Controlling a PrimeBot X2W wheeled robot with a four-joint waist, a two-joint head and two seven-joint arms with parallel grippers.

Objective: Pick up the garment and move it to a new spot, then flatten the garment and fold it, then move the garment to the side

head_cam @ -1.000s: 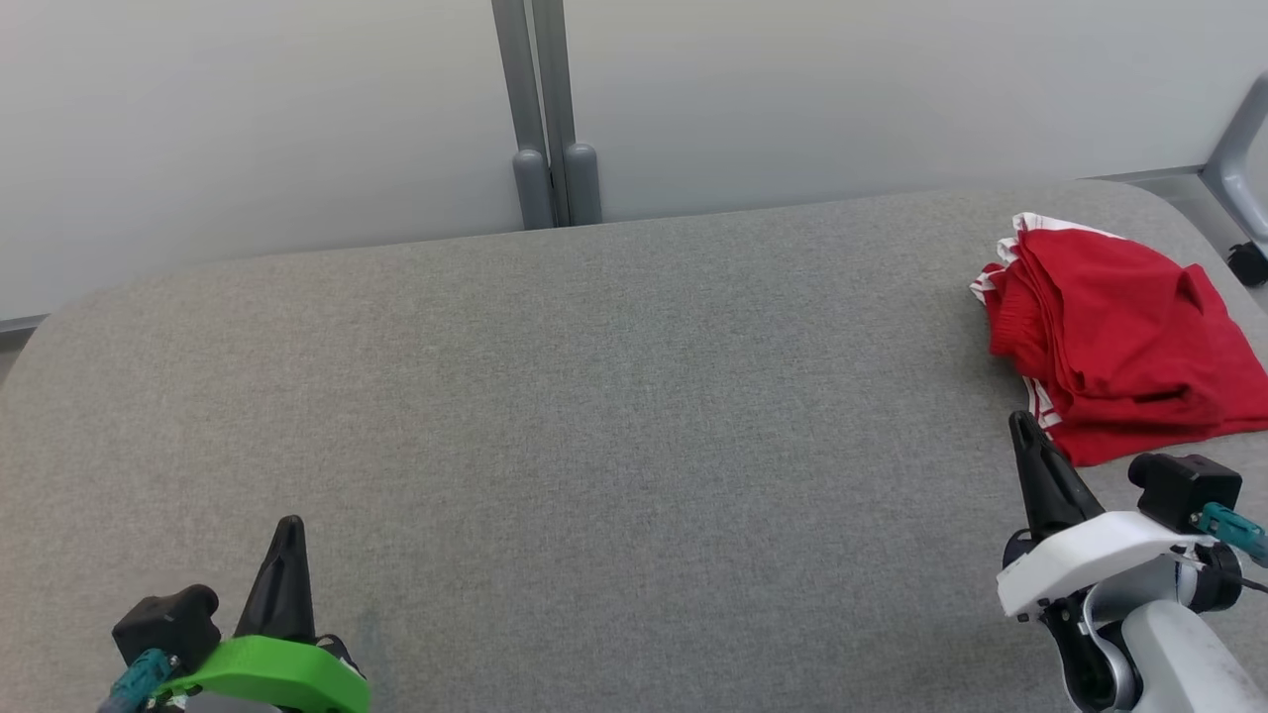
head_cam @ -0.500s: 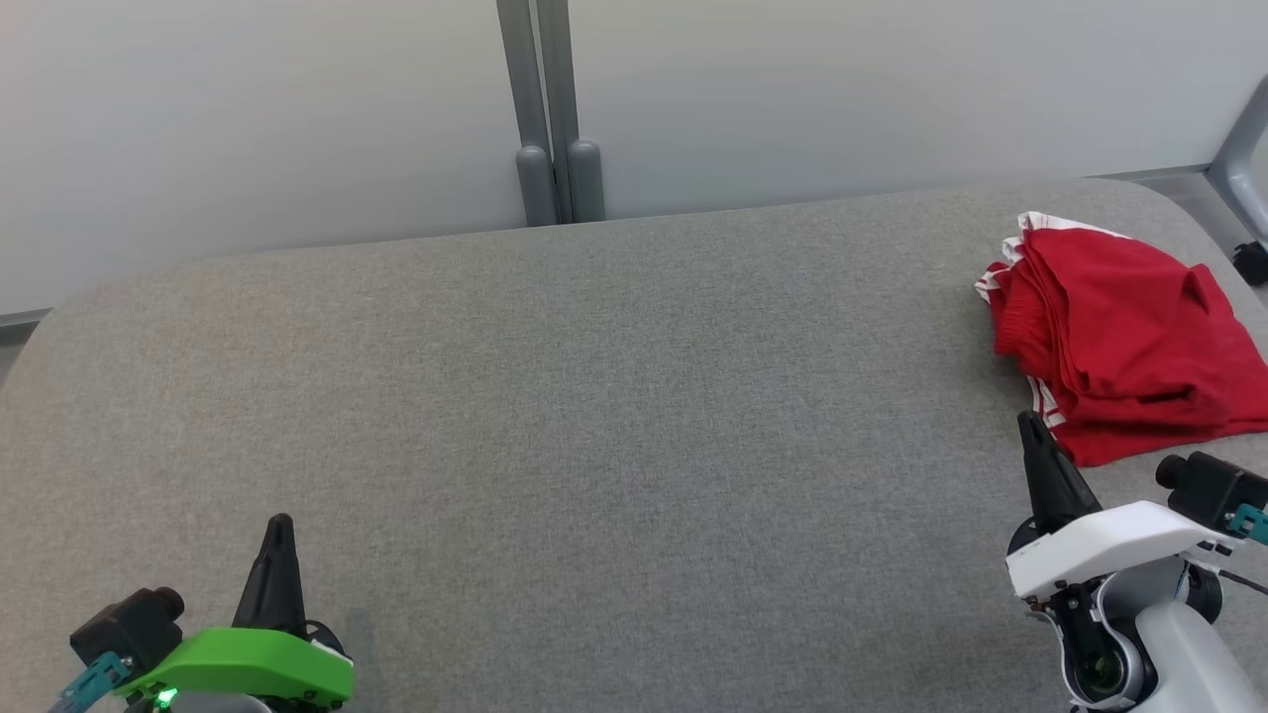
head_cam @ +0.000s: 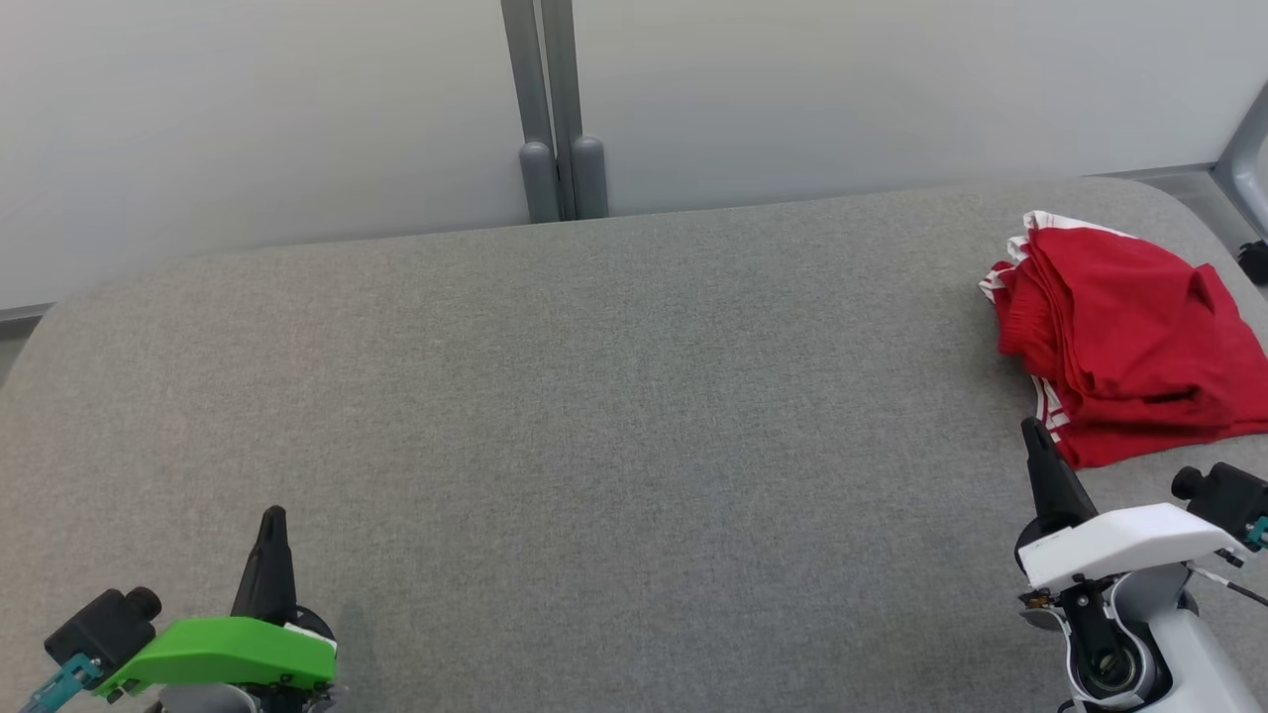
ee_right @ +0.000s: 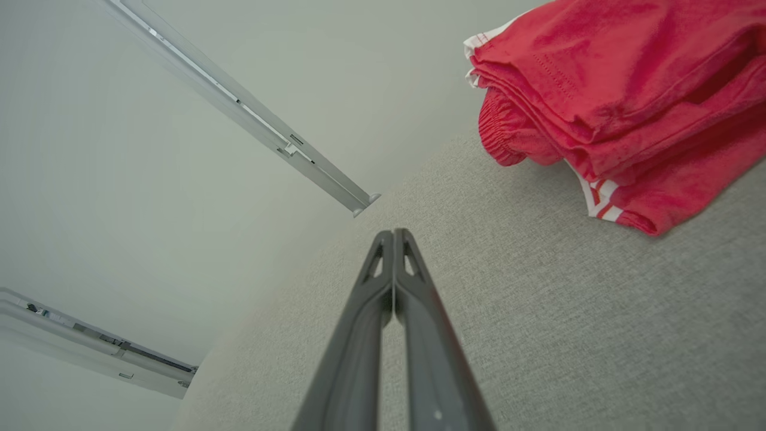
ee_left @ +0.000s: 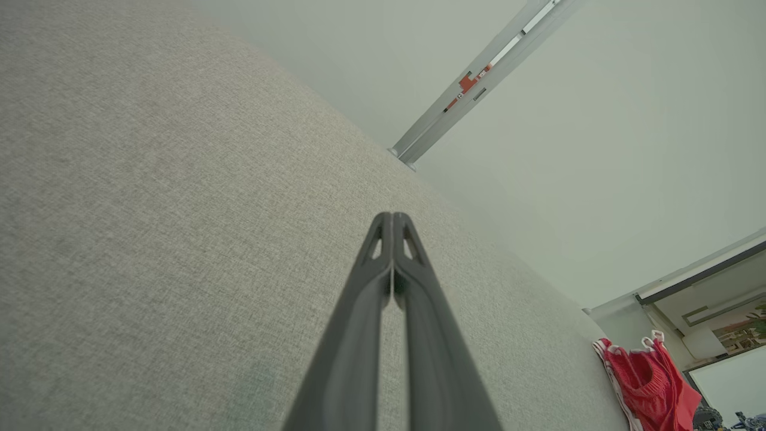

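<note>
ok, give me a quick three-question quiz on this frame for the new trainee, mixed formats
1. True or false: the right gripper is shut on the red garment.
2. Where on the grey table does the red garment lie? A) far right end B) centre C) near left corner
3. Fill in: the left gripper has its jaws ____.

Key: 1 false, it is shut on nothing and sits apart from the cloth. 2 A. 3 shut.
</note>
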